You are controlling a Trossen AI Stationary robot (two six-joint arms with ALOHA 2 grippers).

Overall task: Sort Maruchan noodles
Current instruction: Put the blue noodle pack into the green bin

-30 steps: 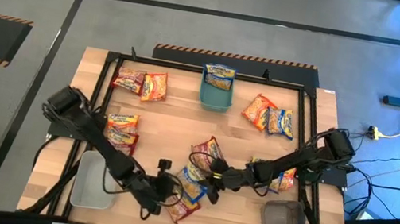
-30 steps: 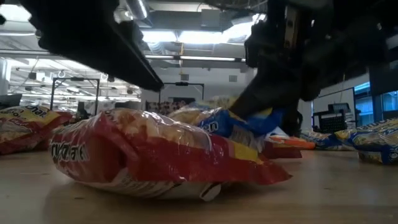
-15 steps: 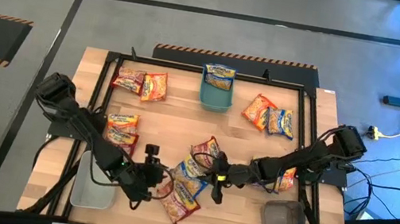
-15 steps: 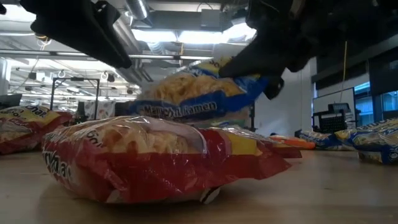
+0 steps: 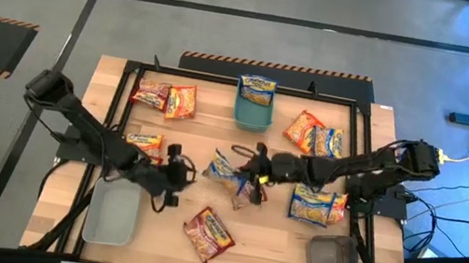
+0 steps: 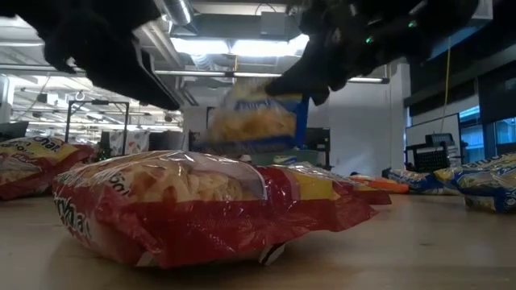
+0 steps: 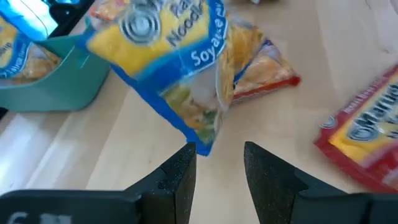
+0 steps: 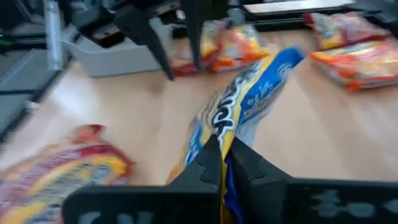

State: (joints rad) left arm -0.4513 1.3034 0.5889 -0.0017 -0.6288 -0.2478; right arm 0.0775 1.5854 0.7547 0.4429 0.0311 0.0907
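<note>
Both arms dark, near-black, built w/ chunky rounded joint housings linked by slim straight segments. Left gripper [image 7: 219, 163]: two matte black fingers [image 7: 180, 177], flat-sided, squared tips, on a broad black crossbar. Right gripper [image 8: 222, 151]: same black moulded fingers [image 8: 247, 163], angular, tapering. Small yellow-green light spot on right arm's wrist. Thin black cables loop beside both wrists.

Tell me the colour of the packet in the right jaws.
Blue and yellow packet, clearest in the left wrist view.
</note>
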